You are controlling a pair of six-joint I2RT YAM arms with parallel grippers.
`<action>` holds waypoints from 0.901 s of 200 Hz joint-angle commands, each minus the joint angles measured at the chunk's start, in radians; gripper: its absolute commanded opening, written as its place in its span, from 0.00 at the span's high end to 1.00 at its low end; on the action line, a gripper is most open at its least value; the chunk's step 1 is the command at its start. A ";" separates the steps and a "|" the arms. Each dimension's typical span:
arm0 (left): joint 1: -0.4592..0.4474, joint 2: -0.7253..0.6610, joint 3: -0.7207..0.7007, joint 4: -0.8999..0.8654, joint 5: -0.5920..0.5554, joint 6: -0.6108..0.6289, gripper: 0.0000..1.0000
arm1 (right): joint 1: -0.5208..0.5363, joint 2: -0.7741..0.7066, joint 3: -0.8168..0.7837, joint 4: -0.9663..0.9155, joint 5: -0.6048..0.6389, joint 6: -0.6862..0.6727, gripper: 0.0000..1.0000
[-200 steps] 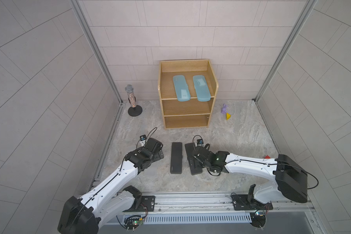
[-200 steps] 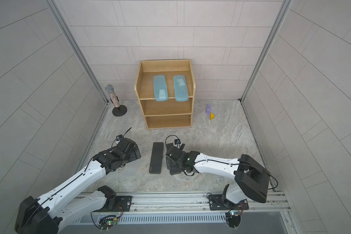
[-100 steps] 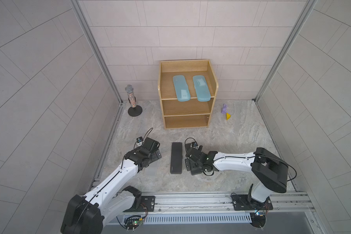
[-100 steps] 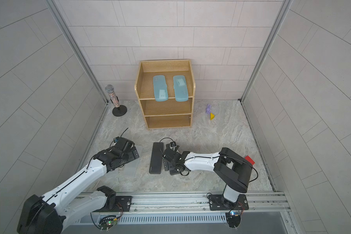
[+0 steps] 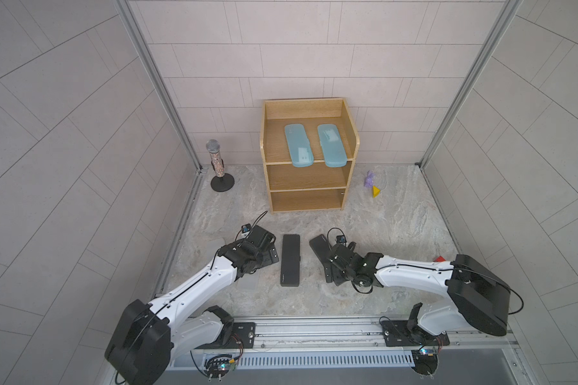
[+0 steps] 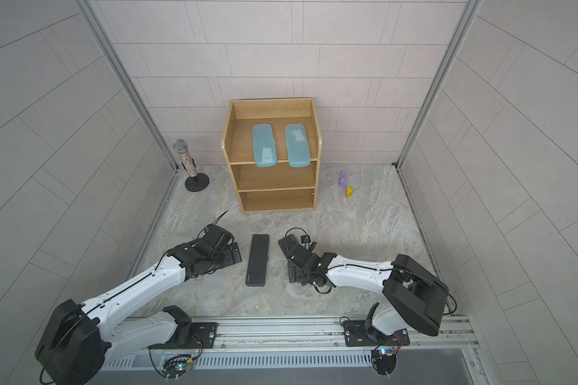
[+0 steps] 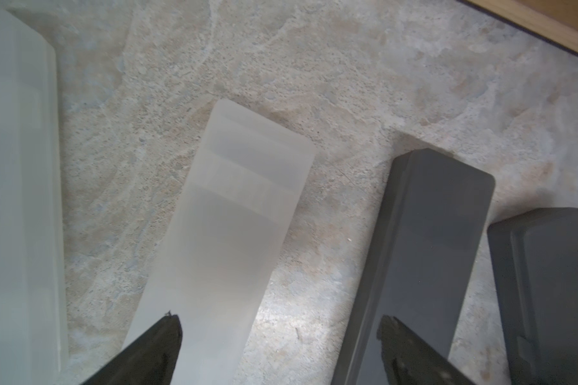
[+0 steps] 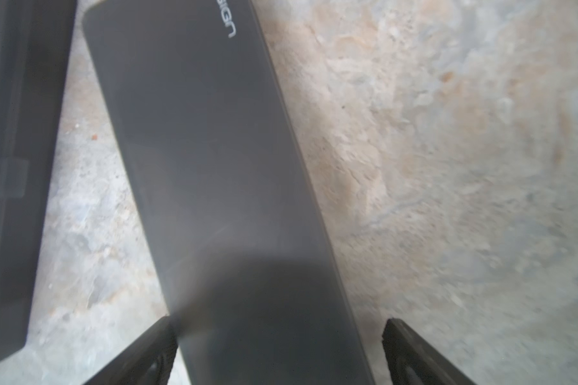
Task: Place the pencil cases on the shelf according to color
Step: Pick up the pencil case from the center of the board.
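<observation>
Although the right pincer (image 8: 279, 321) stood apart astride one black case (image 5: 318, 248), we noted that case had skewed since, still ungrasped; the left pincer (image 7: 279, 318) also gaped.

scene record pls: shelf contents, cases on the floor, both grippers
shelf top tier: two blue cases, side by side
lower tiers: no cases visible
floor: straight black case, angled black case, two frosted cases
left gripper: open, nothing held
right gripper: open, jaws either side of the angled black case
extras: microphone, purple toy, yellow toy
</observation>
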State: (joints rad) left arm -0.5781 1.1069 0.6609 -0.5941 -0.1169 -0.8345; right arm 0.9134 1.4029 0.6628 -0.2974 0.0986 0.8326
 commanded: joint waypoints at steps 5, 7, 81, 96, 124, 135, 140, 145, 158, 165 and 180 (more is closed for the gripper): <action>-0.043 -0.012 0.036 0.018 0.011 0.015 0.00 | -0.001 -0.103 -0.011 -0.039 -0.022 -0.059 0.00; -0.045 -0.013 0.037 0.021 0.011 0.015 0.00 | -0.001 -0.110 -0.014 -0.039 -0.023 -0.063 0.00; -0.067 -0.090 -0.006 0.043 0.021 0.006 0.00 | -0.025 -0.240 -0.094 -0.112 -0.103 -0.197 0.00; -0.067 -0.109 -0.021 0.050 0.029 0.008 0.00 | -0.025 -0.229 -0.079 -0.151 -0.072 -0.233 0.00; -0.066 -0.123 -0.037 0.051 0.033 0.005 0.00 | -0.025 -0.190 -0.045 -0.166 -0.063 -0.252 0.00; -0.067 -0.122 -0.039 0.053 0.033 0.006 0.00 | -0.024 -0.162 -0.045 -0.148 -0.061 -0.249 0.00; -0.067 -0.122 -0.039 0.053 0.033 0.006 0.00 | -0.024 -0.145 -0.030 -0.143 -0.061 -0.248 0.00; -0.067 -0.121 -0.038 0.053 0.032 0.008 0.00 | -0.024 -0.127 -0.012 -0.141 -0.063 -0.248 0.00; -0.066 -0.122 -0.038 0.053 0.033 0.009 0.00 | -0.023 -0.077 0.006 -0.135 -0.066 -0.244 0.00; -0.066 -0.122 -0.038 0.055 0.033 0.009 0.00 | -0.022 -0.051 0.016 -0.132 -0.071 -0.243 0.00; -0.067 -0.125 -0.040 0.060 0.027 0.012 0.00 | -0.016 -0.004 0.030 -0.125 -0.070 -0.232 0.00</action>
State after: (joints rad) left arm -0.6418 0.9947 0.6327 -0.5453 -0.0792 -0.8310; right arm 0.8890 1.3476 0.6609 -0.4252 0.0231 0.6022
